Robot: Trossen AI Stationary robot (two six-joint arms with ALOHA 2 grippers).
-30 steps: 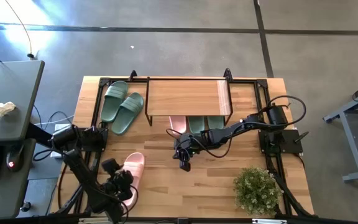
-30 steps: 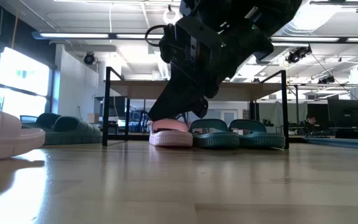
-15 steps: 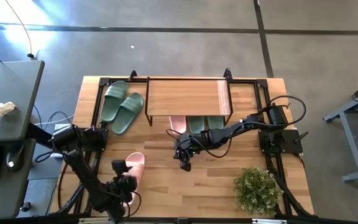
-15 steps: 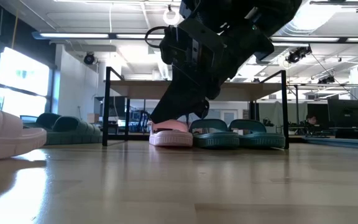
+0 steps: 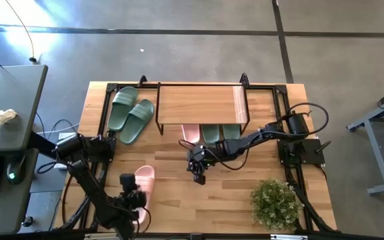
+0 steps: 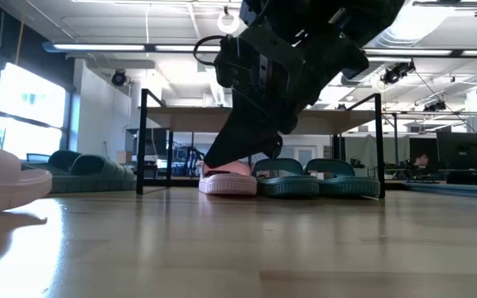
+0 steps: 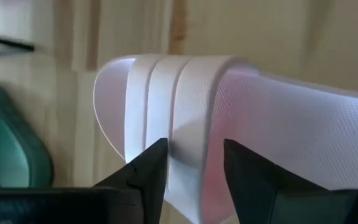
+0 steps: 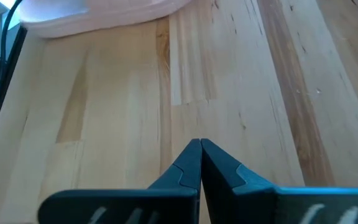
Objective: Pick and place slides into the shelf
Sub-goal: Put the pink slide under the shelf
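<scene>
While my left claw (image 7: 194, 165) straddles the strap of the pink slide (image 5: 142, 181) at seven o'clock on the surface (image 5: 232, 200), its fingers stand partly open. My right claw (image 8: 200, 163), pinched shut and empty, hovers before the shelf (image 5: 201, 105) at twelve o'clock.

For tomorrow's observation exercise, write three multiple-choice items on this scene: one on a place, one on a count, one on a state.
1. Where does the green pair outside the shelf lie?
A. Left of it
B. On top
C. By the plant

2. How many slides sit under the shelf?
A. One
B. Three
C. Five

3. How is the right gripper?
A. Wide open
B. Holding a slide
C. Shut, empty

Answers: 1 A, the high view shows it left; 2 B, one pink, two green; 3 C, fingers meet over bare table.
</scene>
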